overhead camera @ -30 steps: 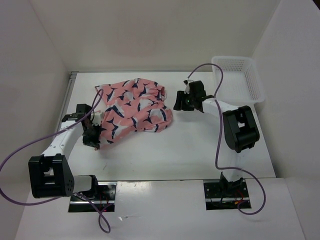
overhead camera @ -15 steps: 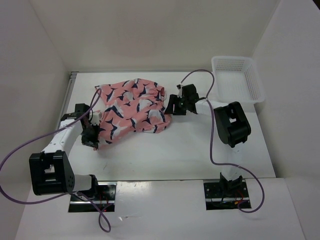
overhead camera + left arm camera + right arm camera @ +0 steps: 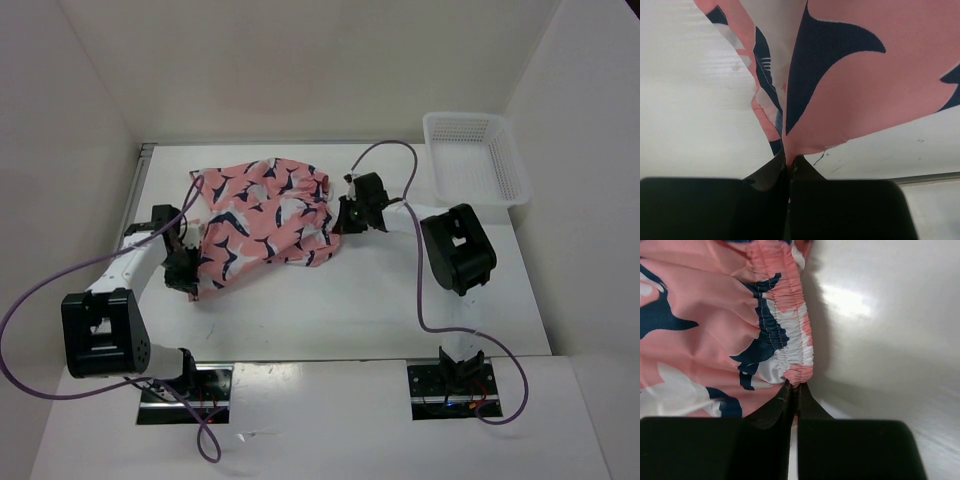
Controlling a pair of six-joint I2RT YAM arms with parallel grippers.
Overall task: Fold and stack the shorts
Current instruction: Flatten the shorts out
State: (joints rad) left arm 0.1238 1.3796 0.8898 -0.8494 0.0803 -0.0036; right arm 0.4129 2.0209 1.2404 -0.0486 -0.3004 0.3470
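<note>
Soft coral-pink fabric shorts printed with navy-and-white whales lie crumpled between the two grippers. The left gripper pinches a hem corner, cloth fanning out beyond its fingertips; the right gripper is clamped on the gathered waistband edge.

Shorts between left pincer at near-left and right pincer at right, basket farther right behind

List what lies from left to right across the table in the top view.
left gripper → shorts → right gripper → white mesh basket
</note>
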